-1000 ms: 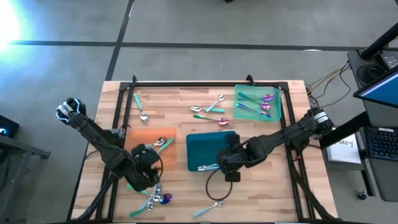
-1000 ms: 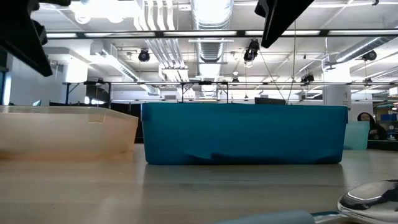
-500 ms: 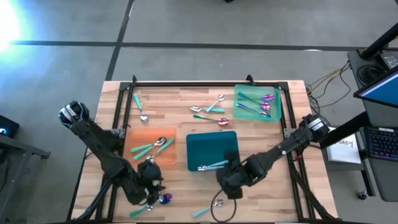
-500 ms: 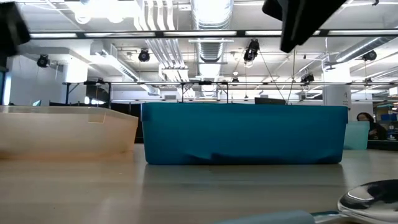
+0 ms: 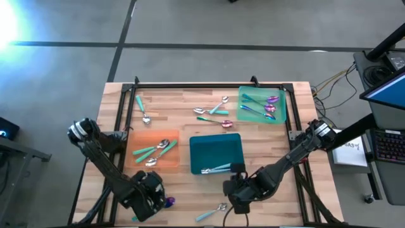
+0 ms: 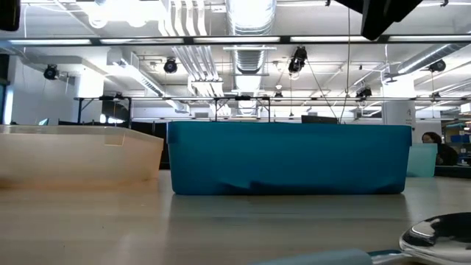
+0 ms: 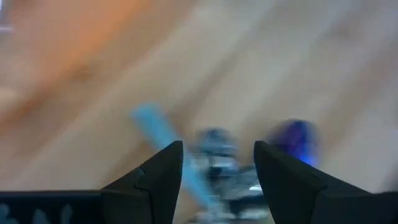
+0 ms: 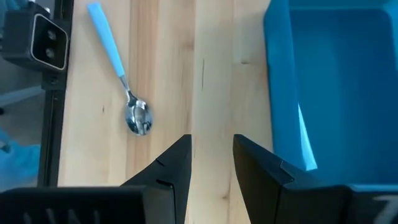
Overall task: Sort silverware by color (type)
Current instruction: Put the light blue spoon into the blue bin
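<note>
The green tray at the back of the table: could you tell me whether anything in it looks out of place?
Nothing stands out: the green tray holds only purple-blue silverware, all inside its rim.

1. High view: overhead, straight down, far enough to take in the whole wooden table, both arms and the floor around it.
2. Low view: at tabletop height, level across the table into the room; very close to the teal tray, which fills the mid-frame, orange tray beside it.
3. Left wrist view: past its own two fingers, angled down, very near the tabletop; blurred.
4. Right wrist view: looks down on the table from higher up, past its own fingers.
5. Overlap: teal tray shows in high, low and right wrist views; the teal-handled spoon at the front edge shows in right wrist and high views.
</note>
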`<state>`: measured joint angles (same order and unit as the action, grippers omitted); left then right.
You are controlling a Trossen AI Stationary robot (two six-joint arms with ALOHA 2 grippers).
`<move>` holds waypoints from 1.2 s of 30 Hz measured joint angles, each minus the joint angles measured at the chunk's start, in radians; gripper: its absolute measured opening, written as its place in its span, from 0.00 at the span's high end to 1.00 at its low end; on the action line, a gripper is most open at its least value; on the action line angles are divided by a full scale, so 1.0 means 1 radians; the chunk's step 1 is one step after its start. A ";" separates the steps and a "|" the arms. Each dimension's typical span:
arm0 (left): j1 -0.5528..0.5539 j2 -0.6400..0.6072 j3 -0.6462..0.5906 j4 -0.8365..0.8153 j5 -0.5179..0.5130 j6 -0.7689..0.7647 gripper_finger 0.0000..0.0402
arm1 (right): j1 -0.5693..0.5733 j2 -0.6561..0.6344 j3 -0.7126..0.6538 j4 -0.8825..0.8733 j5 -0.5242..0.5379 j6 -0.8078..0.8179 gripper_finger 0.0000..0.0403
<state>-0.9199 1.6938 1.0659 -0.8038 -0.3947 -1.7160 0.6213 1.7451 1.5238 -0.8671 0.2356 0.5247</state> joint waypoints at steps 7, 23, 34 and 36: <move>-0.001 0.112 0.121 -0.158 0.069 -0.082 0.55 | 0.001 0.000 0.000 0.015 0.000 -0.001 0.73; 0.004 0.171 0.088 -0.200 0.054 -0.223 0.57 | 0.001 0.000 0.000 0.014 0.000 -0.009 0.73; 0.005 0.171 0.055 -0.158 0.039 -0.267 0.57 | 0.001 0.000 0.000 0.014 0.000 -0.010 0.73; 0.006 0.171 0.037 -0.134 0.039 -0.280 0.57 | 0.001 0.000 0.000 0.014 0.000 -0.010 0.73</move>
<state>-0.9135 1.8645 1.1033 -0.9379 -0.3554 -1.9963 0.6224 1.7451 1.5238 -0.8536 0.2359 0.5148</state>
